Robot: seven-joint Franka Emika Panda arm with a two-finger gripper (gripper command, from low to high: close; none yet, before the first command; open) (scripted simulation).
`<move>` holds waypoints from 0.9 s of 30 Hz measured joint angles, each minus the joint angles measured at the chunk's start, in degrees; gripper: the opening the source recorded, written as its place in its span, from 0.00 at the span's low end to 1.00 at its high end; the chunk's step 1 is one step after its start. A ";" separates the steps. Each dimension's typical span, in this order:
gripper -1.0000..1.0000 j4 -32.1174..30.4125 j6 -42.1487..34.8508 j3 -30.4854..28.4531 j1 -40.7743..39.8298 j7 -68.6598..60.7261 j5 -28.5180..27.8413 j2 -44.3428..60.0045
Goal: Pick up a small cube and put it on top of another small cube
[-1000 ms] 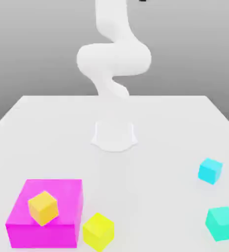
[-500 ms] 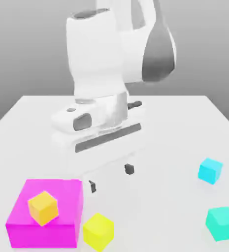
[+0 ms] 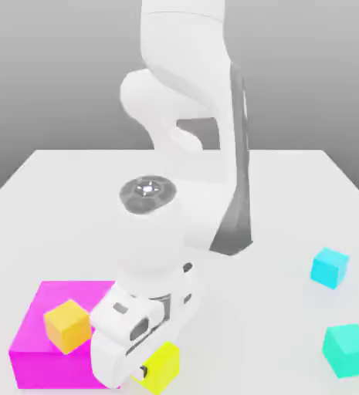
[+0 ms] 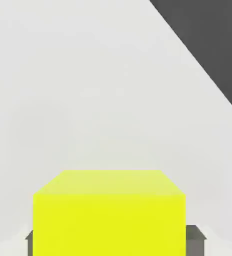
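Where the arm's white hand comes down at the near edge of the table, the lemon-yellow cube sits: small, plain, bright, just beside the magenta block on the exterior view's right. In the hand view its flat top and front face are evenly yellow and unmarked. The turquoise cube rests well apart, toward the exterior view's right, with a lighter cyan cube behind it. An orange-yellow cube lies on the magenta block. Table: plain white, matte; backdrop grey. Gripper: dark fingers clamped on the lemon-yellow cube's two sides.
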 joint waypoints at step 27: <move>1.00 7.61 -11.25 10.35 23.49 15.37 -14.43 -4.48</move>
